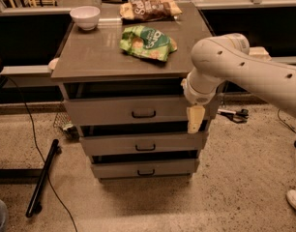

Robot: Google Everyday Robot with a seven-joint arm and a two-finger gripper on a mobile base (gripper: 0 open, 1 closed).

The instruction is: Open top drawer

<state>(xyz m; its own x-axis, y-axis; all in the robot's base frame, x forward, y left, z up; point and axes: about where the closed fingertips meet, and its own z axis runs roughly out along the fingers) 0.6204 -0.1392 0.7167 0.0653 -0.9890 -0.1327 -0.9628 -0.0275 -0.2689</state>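
Observation:
The top drawer (pixel 114 111) is the tallest grey front, just under the table top, with a small dark loop handle (pixel 143 114) at its centre. It stands slightly out from the frame, like the two shorter drawers below it. My gripper (pixel 195 119) points down at the right end of the top drawer's front, well to the right of the handle. Its cream tip hangs over the gap above the middle drawer (pixel 114 144). It holds nothing that I can see.
The table top (pixel 90 57) carries a white bowl (pixel 85 17), a green snack bag (pixel 147 42) and a brown snack bag (pixel 150 8). The bottom drawer (pixel 119 169) is lowest. A black pole (pixel 43 177) and a cable (pixel 27 129) lie on the floor at the left. A shoe (pixel 295 199) is at the right.

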